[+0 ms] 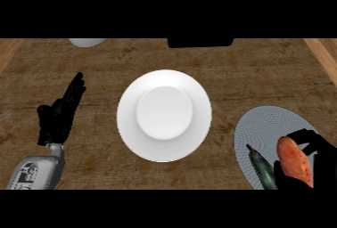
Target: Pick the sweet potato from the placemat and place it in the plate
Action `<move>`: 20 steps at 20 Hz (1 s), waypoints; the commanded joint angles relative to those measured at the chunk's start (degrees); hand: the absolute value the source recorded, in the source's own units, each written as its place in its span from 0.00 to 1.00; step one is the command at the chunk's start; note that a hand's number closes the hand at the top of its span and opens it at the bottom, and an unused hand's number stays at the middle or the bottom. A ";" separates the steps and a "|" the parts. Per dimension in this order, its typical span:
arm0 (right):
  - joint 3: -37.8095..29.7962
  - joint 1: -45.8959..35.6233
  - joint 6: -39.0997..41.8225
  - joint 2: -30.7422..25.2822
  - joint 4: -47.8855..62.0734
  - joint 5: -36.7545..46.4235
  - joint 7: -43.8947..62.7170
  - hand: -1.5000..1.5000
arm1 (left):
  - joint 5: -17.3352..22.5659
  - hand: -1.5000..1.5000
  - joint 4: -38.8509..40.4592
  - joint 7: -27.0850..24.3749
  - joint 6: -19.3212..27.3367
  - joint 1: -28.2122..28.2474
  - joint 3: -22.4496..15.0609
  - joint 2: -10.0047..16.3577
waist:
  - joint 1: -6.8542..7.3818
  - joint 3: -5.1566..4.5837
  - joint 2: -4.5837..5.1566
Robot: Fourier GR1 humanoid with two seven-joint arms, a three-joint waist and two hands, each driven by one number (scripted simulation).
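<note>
An orange sweet potato (294, 158) lies on the round grey placemat (263, 122) at the lower right. My right hand (316, 147) is curled round the sweet potato, with fingers over its top and the thumb below its left side. A white plate (164, 115) sits in the middle of the wooden counter, with nothing on it. My left hand (59, 113) rests open at the left, fingers pointing up, apart from the plate.
A dark green vegetable (263, 168) lies on the placemat just left of the sweet potato. A white object (87, 42) shows at the top left edge, and a black object (200, 42) at the top centre.
</note>
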 commanded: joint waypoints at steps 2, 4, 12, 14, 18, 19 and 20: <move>10.79 -4.22 2.59 3.45 -12.53 9.41 5.13 1.00 | -0.84 0.50 0.34 3.00 0.30 -4.27 -1.18 -1.02 | 2.04 0.18 0.89; 17.61 -5.61 6.55 5.76 -16.18 14.35 9.02 1.00 | -0.67 0.50 0.00 -0.08 -0.29 -1.41 -1.19 -1.13 | 2.63 0.14 0.88; 21.99 -23.23 2.57 13.22 5.14 9.76 19.21 1.00 | 0.54 0.50 1.74 2.81 -1.90 -6.58 1.14 -0.33 | 3.33 0.31 1.26; 23.82 -25.11 -1.59 13.27 10.05 8.66 21.38 1.00 | -1.75 0.50 1.23 -0.02 -0.90 -2.86 -1.01 -1.86 | 3.31 0.32 1.18; 20.00 -38.22 -3.23 13.33 20.96 0.73 22.99 1.00 | -2.64 0.50 1.20 -1.60 -0.55 -1.50 -1.46 -2.61 | 3.63 0.30 1.23; 19.07 -41.59 -5.49 13.33 25.44 -1.69 23.09 1.00 | -0.42 0.50 0.22 0.79 -2.64 -3.27 0.22 -0.80 | 4.06 0.31 1.31; 20.55 -41.62 -8.96 13.34 29.53 -0.53 22.29 1.00 | -2.20 0.50 2.54 -1.04 -0.36 -3.94 -0.78 -3.09 | 3.65 0.31 1.32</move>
